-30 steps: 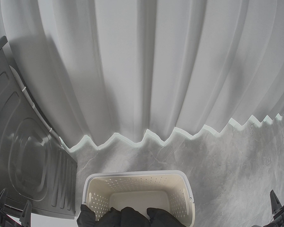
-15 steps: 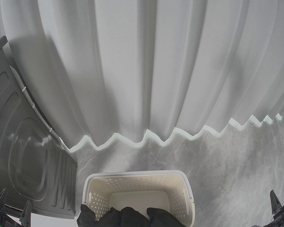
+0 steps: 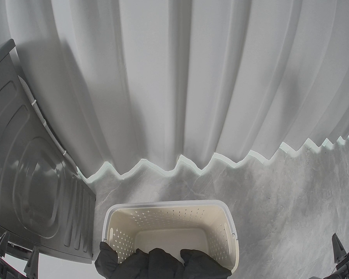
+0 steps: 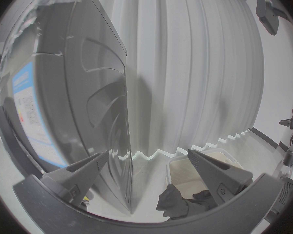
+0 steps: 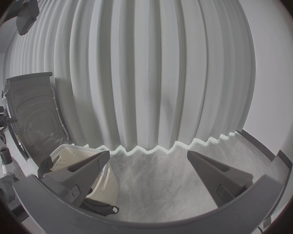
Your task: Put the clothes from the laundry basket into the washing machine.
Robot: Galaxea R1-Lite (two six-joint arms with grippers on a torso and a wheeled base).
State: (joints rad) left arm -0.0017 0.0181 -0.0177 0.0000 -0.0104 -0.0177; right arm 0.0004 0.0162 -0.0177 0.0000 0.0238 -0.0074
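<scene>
Head view, bottom centre: clothes (image 3: pixel 163 263) drape the basket (image 3: pixel 166 204) rim, seemingly easy to grab; left pincer (image 3: pixel 18 247), right pincer (image 3: pixel 346 231) both apart.

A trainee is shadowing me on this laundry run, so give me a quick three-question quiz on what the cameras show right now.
1. True or false: the dark clothes drape over the near rim of the basket.
2. The washing machine stands: A) on the robot's left of the basket, B) on its right, C) between the basket and the robot.
3. Fill in: the left gripper and right gripper both have jaws ____ and hold nothing.
Key: 1 true; 2 A; 3 open.
</scene>
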